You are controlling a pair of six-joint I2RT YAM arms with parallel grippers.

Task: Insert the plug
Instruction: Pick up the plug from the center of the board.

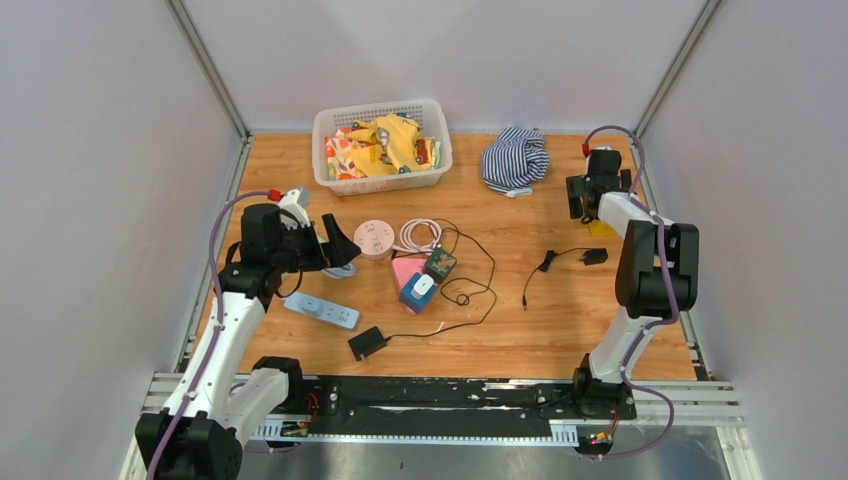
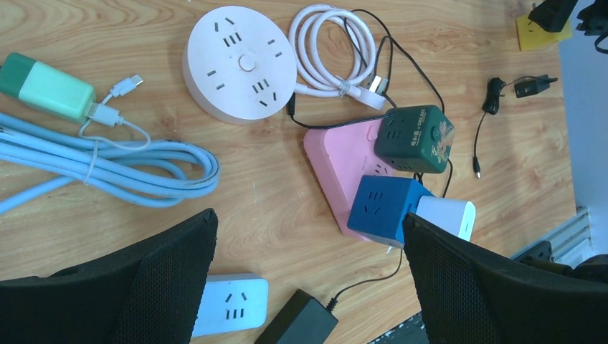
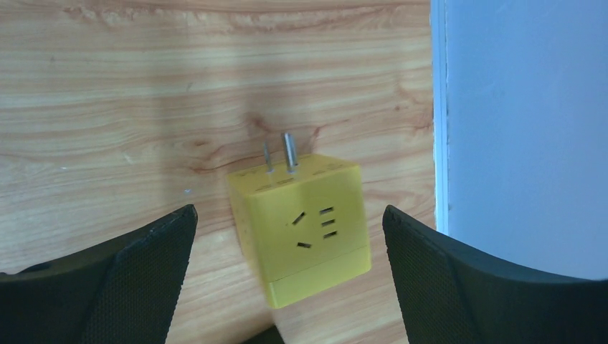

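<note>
Plug: the yellow cube plug (image 3: 301, 229) lay on the tabletop (image 3: 107, 107); the enclosure wall (image 3: 516, 129) stood just to its right
Prongs: two metal prongs (image 3: 289, 152) jutted from the plug's far face, along the tabletop and away from the wrist camera; a socket face looked up at the lens
Right gripper: the right gripper (image 3: 288, 212) hung directly over the plug, spread wide and holding nothing; one finger stood on either side of the plug, across the line of the prongs
Left gripper: the left gripper (image 2: 310, 217), also released and empty, hovered well to the left of the plug
Sockets: a round white socket (image 2: 240, 63), a pink strip (image 2: 337, 158), a green cube (image 2: 416, 137) and a blue cube (image 2: 383, 208) lay well to the left of the plug, to the right of the left gripper
Nearer arm: the right, by a wide margin
Judgement: a straight drop looked enough to pinch the plug's two side faces and leave the prongs clear
</note>
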